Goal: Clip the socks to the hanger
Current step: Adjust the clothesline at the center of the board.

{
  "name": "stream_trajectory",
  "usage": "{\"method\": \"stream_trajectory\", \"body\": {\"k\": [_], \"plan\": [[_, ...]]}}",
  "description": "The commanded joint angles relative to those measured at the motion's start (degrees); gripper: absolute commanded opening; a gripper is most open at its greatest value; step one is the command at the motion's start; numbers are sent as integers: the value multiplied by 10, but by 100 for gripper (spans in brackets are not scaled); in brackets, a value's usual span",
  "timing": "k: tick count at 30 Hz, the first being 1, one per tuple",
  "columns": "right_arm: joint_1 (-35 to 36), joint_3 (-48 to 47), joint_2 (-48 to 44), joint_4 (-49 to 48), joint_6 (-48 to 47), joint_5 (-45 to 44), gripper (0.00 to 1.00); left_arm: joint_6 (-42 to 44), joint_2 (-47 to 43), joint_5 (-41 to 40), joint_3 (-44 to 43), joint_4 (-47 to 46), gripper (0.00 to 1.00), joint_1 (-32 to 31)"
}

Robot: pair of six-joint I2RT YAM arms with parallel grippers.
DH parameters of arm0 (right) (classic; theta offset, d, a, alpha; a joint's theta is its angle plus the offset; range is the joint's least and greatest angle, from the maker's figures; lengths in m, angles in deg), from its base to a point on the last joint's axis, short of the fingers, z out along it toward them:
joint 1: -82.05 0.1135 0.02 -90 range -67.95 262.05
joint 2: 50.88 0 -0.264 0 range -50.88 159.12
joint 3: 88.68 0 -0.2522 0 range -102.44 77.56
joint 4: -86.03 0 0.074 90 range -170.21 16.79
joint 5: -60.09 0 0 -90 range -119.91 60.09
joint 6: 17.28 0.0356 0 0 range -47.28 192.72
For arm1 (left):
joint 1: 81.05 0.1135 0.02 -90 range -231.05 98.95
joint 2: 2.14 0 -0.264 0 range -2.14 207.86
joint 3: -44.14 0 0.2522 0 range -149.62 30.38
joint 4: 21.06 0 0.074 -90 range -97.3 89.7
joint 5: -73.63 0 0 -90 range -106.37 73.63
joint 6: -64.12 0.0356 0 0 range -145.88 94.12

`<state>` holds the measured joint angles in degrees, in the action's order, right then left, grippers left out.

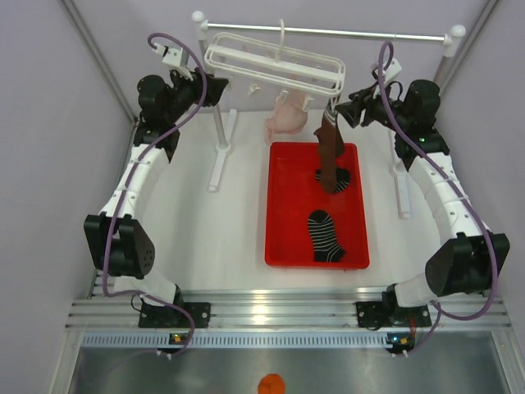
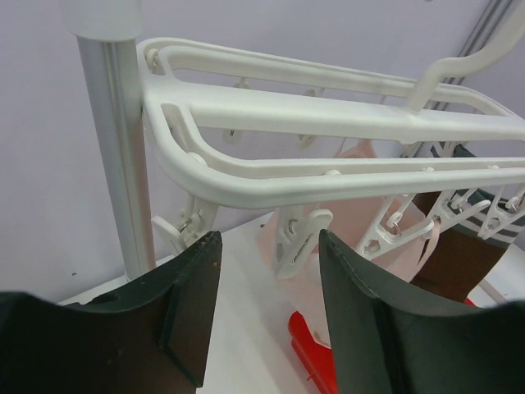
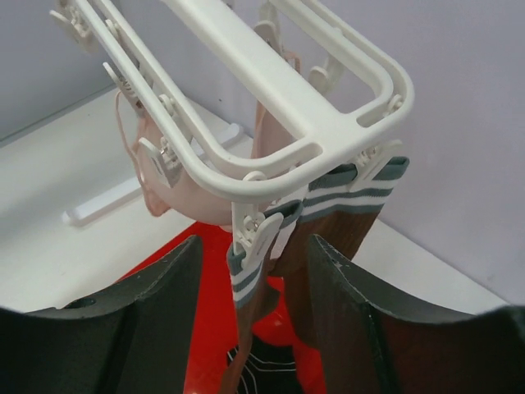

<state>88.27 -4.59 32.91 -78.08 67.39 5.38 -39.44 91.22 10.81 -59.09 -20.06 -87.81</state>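
The white hanger (image 1: pixel 275 64) hangs from the stand's crossbar. Two dark brown socks (image 1: pixel 328 152) with striped cuffs hang from pegs at its right end. In the right wrist view one brown sock (image 3: pixel 250 283) is held by a peg (image 3: pixel 267 230) and the other (image 3: pixel 344 226) hangs beside it. My right gripper (image 3: pixel 254 246) is open, its fingers on either side of them, apart from the cloth. One black striped sock (image 1: pixel 326 236) lies in the red tray (image 1: pixel 287 205); a second (image 1: pixel 340 176) lies partly under the brown toes. My left gripper (image 2: pixel 269 242) is open under the hanger's left end (image 2: pixel 328 176), an empty peg (image 2: pixel 297 240) just beyond its fingertips.
A pale pink fabric item (image 1: pixel 287 119) hangs from the hanger's middle, above the tray's far edge. The stand's white posts (image 2: pixel 115 148) rise at left and right, with flat feet on the table; its metal crossbar (image 1: pixel 369 34) spans the back. Walls close in on both sides.
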Motion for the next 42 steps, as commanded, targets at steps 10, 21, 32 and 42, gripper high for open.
{"method": "stream_trajectory", "body": {"k": [10, 21, 32, 42], "plan": [[-9, -27, 45, -126, 51, 65, 55, -45, -13, 3, 1, -58, 57, 12], [-7, -1, 49, -181, 79, 57, 18, -110, 11, -31, 1, -72, 58, 45], [-25, -14, 20, -172, 83, 36, 0, -6, 77, -79, -36, -99, 70, 47], [-59, -28, 13, -160, 91, 37, 0, -23, 153, -60, -98, -131, 68, 47]]}}
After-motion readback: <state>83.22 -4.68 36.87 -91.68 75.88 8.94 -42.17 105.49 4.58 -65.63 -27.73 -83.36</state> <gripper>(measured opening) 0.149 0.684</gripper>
